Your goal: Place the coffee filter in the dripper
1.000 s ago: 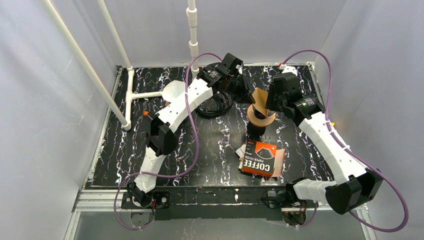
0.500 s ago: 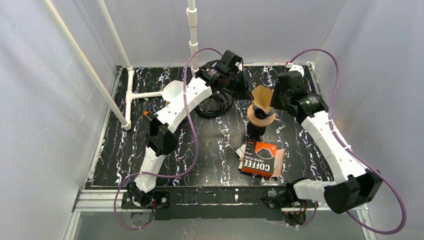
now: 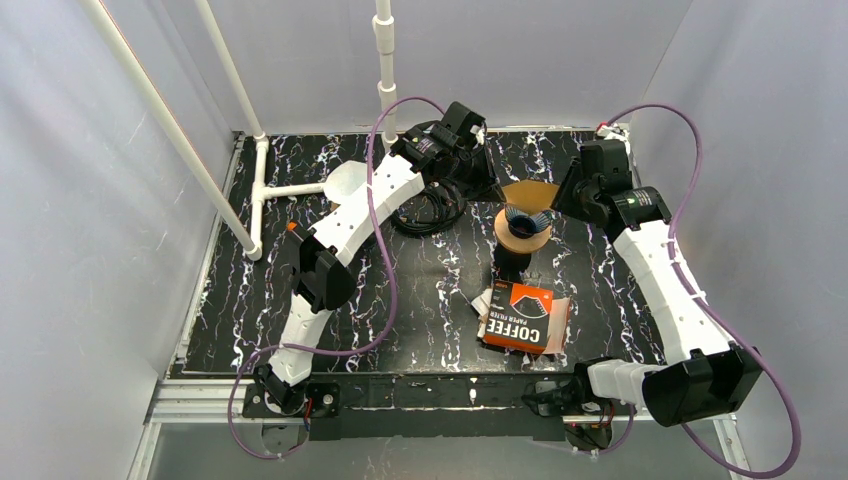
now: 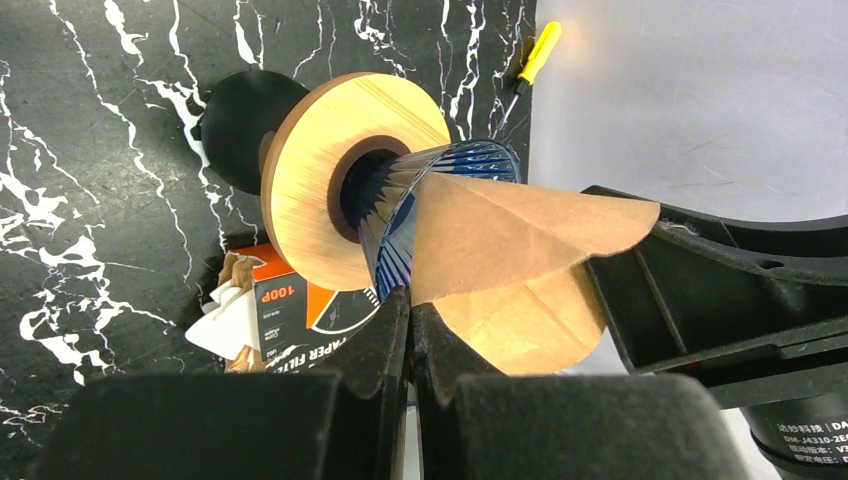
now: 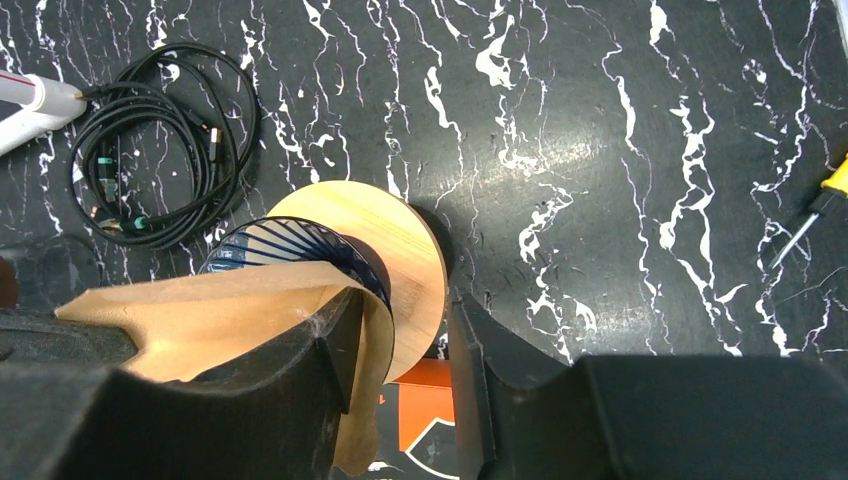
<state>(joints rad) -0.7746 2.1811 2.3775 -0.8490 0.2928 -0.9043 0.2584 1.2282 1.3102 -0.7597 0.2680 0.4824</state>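
The dripper (image 3: 523,228), blue ribbed glass in a round wooden collar, stands on a black base mid-table. The brown paper filter (image 3: 530,191) hangs spread just behind its rim, with one edge at the mouth. My left gripper (image 3: 490,184) is shut on the filter's edge; in the left wrist view the fingers (image 4: 410,300) pinch it beside the glass (image 4: 400,200). My right gripper (image 3: 571,203) is open. In the right wrist view (image 5: 405,330) the filter (image 5: 220,310) drapes over its left finger, above the dripper (image 5: 300,250).
An orange and black coffee filter packet (image 3: 523,318) lies in front of the dripper. A coiled black cable (image 3: 430,210) lies to the dripper's left. A white pipe frame (image 3: 262,190) stands at the back left. A yellow screwdriver (image 5: 825,205) lies to the right.
The right arm has drawn back to the right. The filter has gone from standing upright over the dripper to lying spread out behind its rim. The left gripper stays put.
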